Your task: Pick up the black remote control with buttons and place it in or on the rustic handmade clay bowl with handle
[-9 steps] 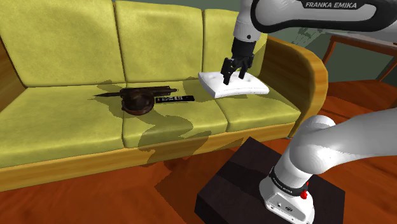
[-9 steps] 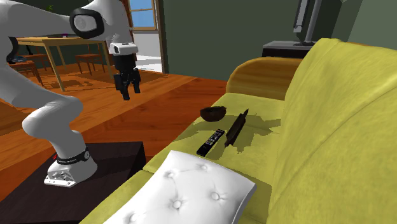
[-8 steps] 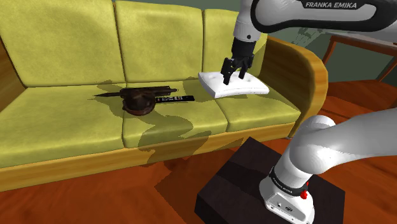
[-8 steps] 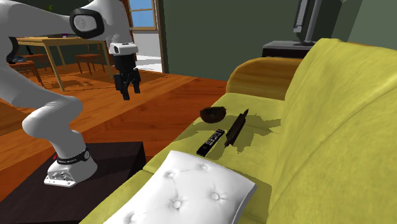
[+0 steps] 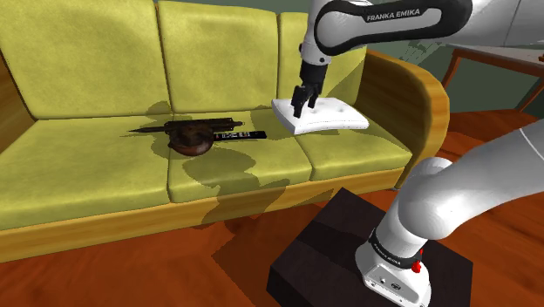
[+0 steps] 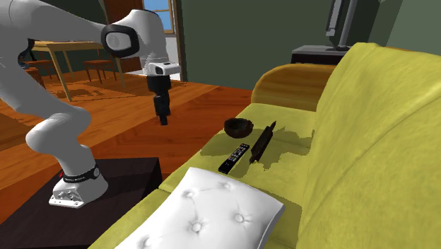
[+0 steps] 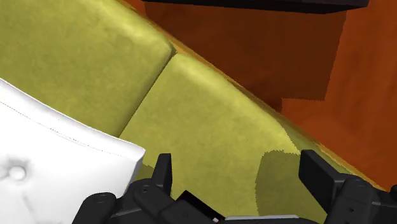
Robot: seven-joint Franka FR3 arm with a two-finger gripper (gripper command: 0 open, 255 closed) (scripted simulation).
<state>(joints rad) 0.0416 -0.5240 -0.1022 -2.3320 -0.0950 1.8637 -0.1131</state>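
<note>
One yellow-green sofa (image 5: pixel 78 170) with three seat cushions carries everything. One black remote control (image 5: pixel 240 136) lies flat on the middle seat cushion. One dark brown bowl (image 5: pixel 189 140) sits just beside its end, towards the shoulder view's left. In the second exterior view a small gap shows between the remote control (image 6: pixel 234 157) and the bowl (image 6: pixel 238 126). One long dark rod (image 6: pixel 263 141) lies alongside the remote, nearer the backrest. One white tufted pillow (image 5: pixel 318 114) rests on the end seat cushion, near the wooden armrest.

The single pincer (image 5: pixel 303 103) hangs in the air by the pillow, well apart from the remote. In the wrist view the pincer (image 7: pixel 238 162) is spread wide, with nothing between its two fingers (image 7: pixel 162 173), only sofa seat beyond. One dark stand (image 5: pixel 323 253) sits on the orange-brown floor.
</note>
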